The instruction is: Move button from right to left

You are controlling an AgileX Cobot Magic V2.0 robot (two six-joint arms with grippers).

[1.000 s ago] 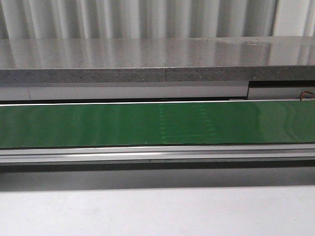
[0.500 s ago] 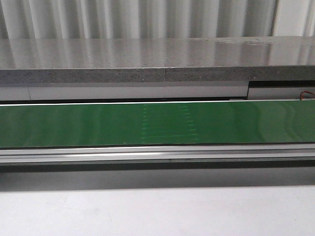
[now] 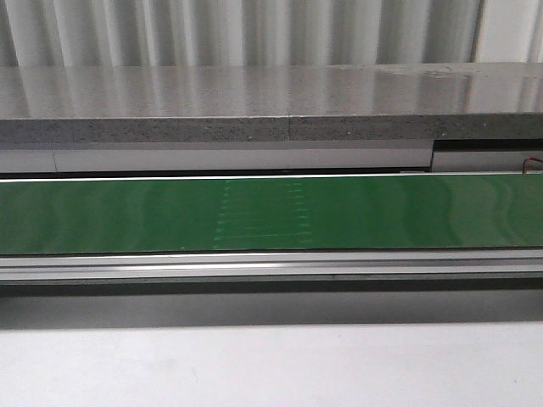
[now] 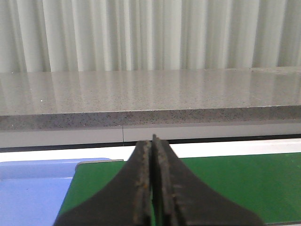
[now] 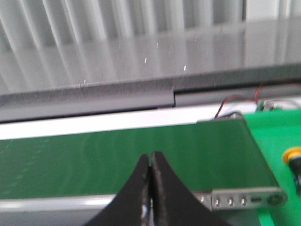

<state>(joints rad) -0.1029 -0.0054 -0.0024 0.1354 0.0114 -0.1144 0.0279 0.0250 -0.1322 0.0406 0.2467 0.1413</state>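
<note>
Both sets of fingers are pressed together with nothing between them: the left gripper [image 4: 152,141] shows its two dark fingers [image 4: 139,174] meeting along one thin seam, and the right gripper [image 5: 151,156] looks the same, black fingers [image 5: 162,181] tip to tip. Neither arm appears in the front view.

Now from the biggest thing down. Pale corrugated wall [image 3: 254,30] fills the background in all three views. Below it runs the long grey speckled stone ledge [image 3: 254,106], glossy on top, spanning the full width. In front of that lies the green conveyor belt [image 3: 127,216], stretching edge to edge across the front view, with a faint pale ladder-like seam mark [image 3: 259,212] left of centre. A silver metal rail [image 3: 271,267] runs along the belt's near edge, and a plain white tabletop [image 3: 271,369] sits nearest the robot.

At the left gripper, the belt's end shows with a blue surface [image 4: 33,188] just beside it. At the right gripper, the belt's other end carries a silver bracket [image 5: 247,198] with small holes, and red and black wires [image 5: 244,99] curl behind it.

And the button [image 5: 293,155]: its yellow cap and part of its black body are visible, at the edge of the right wrist view, resting on a bright green surface [image 5: 273,141] just past the belt's right end, apart from both grippers
</note>
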